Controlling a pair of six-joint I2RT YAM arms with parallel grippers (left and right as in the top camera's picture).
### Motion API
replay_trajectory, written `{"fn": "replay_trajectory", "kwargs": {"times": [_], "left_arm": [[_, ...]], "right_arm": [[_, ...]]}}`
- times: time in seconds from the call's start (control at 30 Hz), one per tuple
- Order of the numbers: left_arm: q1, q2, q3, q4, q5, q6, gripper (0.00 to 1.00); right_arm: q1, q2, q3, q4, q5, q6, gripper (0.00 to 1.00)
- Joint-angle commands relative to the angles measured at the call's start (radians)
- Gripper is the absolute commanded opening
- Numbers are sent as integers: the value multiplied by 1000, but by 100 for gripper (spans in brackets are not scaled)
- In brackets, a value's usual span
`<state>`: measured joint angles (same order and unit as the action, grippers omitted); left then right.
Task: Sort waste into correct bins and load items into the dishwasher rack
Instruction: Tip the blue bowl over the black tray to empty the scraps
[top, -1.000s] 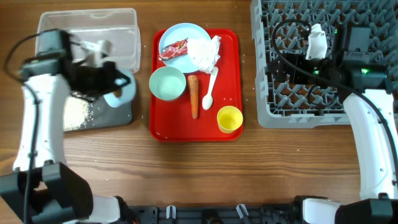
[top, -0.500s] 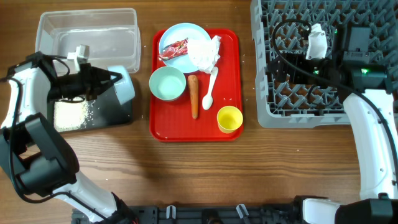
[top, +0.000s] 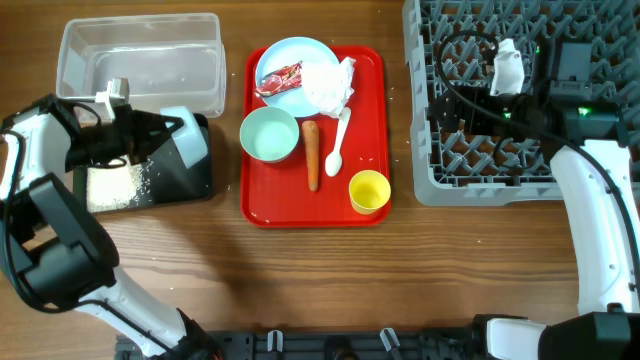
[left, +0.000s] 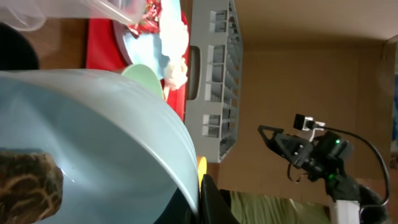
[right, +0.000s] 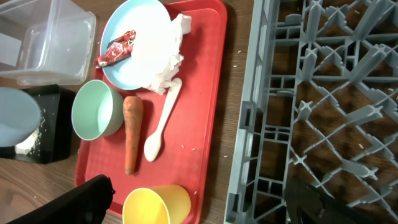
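Rice (top: 115, 185) lies in the black tray (top: 197, 184); the left gripper (top: 160, 135) pinches the blue bowl (top: 192, 143) over it. The right gripper (right: 199, 185) is spread; nothing is in the rack (top: 480, 185) yet.

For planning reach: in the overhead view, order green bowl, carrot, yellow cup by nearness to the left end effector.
From the left end effector:
1. Pale green bowl, red tray left side.
2. Orange carrot, tray's middle.
3. Yellow cup, tray's right corner.

We're seeing a red rectangular plastic tray (top: 370, 120), a light blue round plate (top: 283, 55), a pale green round bowl (top: 270, 135), an orange carrot (top: 312, 155), a small yellow plastic cup (top: 369, 191), and white loose rice (top: 112, 185) speckling the shallow black rectangular tray (top: 188, 180).
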<state>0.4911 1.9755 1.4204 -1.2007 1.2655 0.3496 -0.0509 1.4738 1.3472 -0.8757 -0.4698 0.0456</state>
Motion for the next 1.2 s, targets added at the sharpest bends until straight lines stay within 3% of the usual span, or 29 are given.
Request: {"fn": "replay_trajectory", "kwargs": {"times": [0.0, 0.23, 0.43, 0.73, 0.93, 1.17], "left_arm": [[6, 7, 4, 35, 65, 39, 4], [6, 10, 4, 99, 107, 40, 4], [6, 10, 4, 21, 312, 35, 4], [11, 10, 4, 14, 312, -9, 4], [11, 10, 4, 14, 312, -148, 4], [60, 8, 5, 19, 312, -117, 4]], "right_arm": [[6, 11, 19, -2, 10, 7, 92], [6, 11, 19, -5, 10, 7, 92], [6, 11, 19, -7, 10, 7, 92], [6, 11, 19, -7, 10, 7, 92], [6, 11, 19, -7, 10, 7, 92], [6, 11, 19, -7, 10, 6, 92]]}}
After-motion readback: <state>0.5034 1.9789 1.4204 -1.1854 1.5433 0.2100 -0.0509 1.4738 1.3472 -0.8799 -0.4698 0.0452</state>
